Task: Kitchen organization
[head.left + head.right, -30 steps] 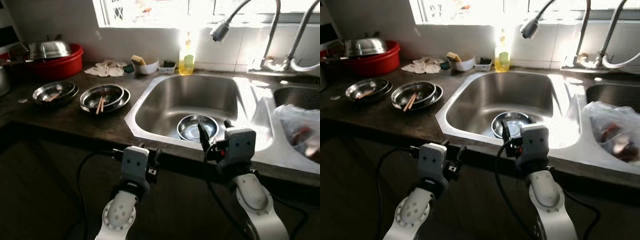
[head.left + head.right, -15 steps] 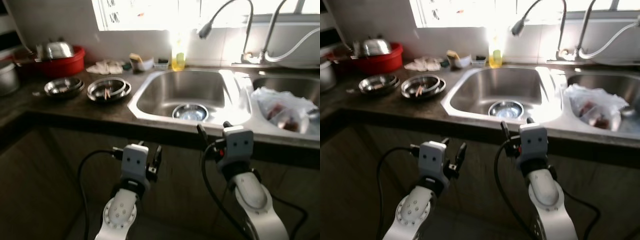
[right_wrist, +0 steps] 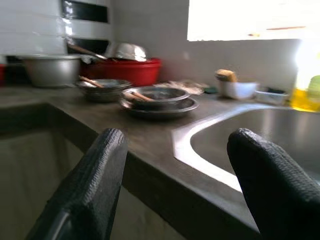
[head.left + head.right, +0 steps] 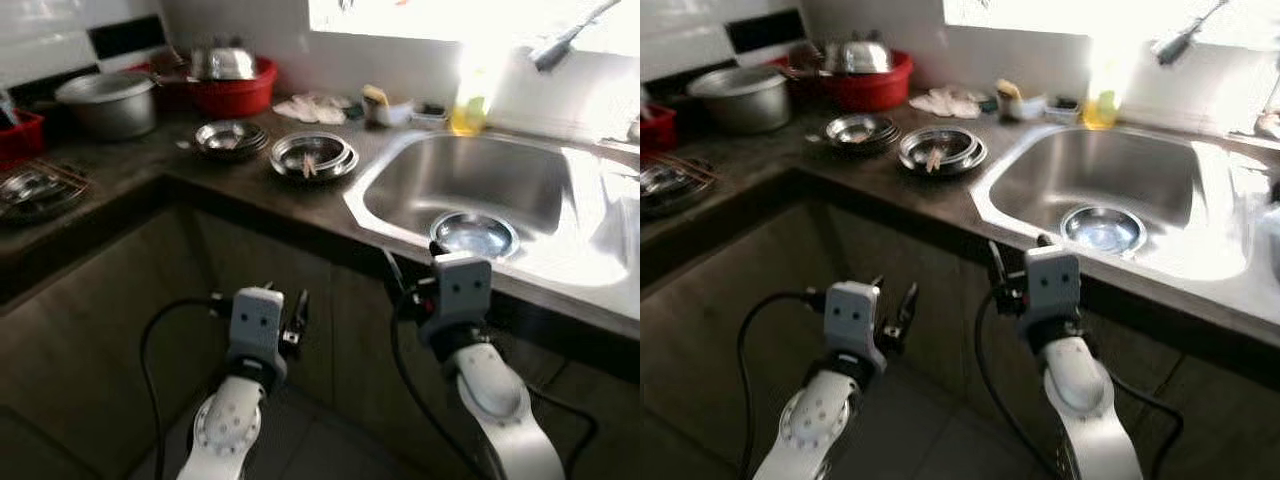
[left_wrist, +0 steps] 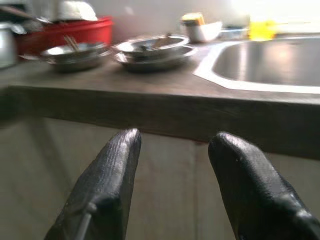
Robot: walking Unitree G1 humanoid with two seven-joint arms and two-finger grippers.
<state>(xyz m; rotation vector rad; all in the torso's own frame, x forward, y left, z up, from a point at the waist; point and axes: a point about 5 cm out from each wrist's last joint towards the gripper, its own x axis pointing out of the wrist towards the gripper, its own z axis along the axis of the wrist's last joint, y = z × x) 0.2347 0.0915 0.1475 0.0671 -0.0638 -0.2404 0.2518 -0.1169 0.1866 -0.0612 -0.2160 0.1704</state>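
Dark tabletop [image 4: 250, 190] now fills the head view's left; the camera has swung left, steel bowl [image 4: 473, 233] in the sink [image 4: 560, 160] at right. Left gripper [image 5: 172, 187] gapes empty. Right gripper [image 3: 177, 190] wide, facing stacked plates [image 3: 157, 102], probably next.

Counter [image 4: 250, 190]: sink [image 4: 480, 185] at 1 o'clock, bowl [image 4: 474, 233] inside. Stacked plates [image 4: 313, 156] at 12. Basin [image 4: 235, 85] at 11, behind.

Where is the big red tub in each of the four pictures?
Left eye view: red tub at the counter's back, upper left.
Right eye view: same spot, upper left.
Left wrist view: upper left, behind the steel plates.
Right wrist view: left of centre.
Shared landmark: steel lid resting in it.
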